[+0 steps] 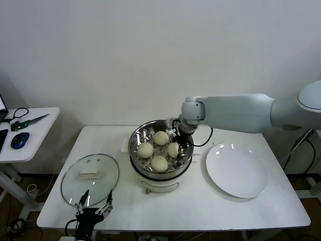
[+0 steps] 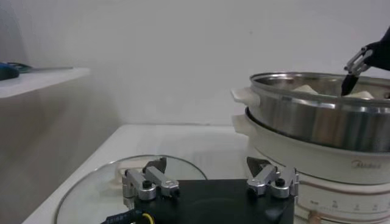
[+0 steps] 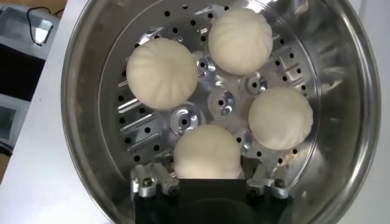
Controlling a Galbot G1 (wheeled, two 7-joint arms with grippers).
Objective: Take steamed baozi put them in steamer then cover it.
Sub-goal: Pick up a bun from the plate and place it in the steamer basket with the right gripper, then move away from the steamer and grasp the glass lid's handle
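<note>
The steel steamer (image 1: 136, 152) stands mid-table on its white base. Four cream-white baozi lie on its perforated tray: far (image 1: 161, 137), left (image 1: 146, 149), right (image 1: 173, 149) and near (image 1: 159, 163). My right gripper (image 1: 181, 142) hangs inside the pot over the right baozi. In the right wrist view its open fingers (image 3: 150, 182) straddle that baozi (image 3: 207, 152) with a gap on each side. The glass cover (image 1: 103, 165) with its cream handle (image 1: 89, 174) lies flat on the table, left of the steamer. My left gripper (image 1: 95, 210) is open and empty at the cover's front edge.
A flat white plate (image 1: 235, 170) lies right of the steamer. A small side table (image 1: 35, 130) at far left holds a mouse and scissors. In the left wrist view the cover (image 2: 91, 189) lies just beyond the fingers and the steamer (image 2: 317, 122) rises alongside.
</note>
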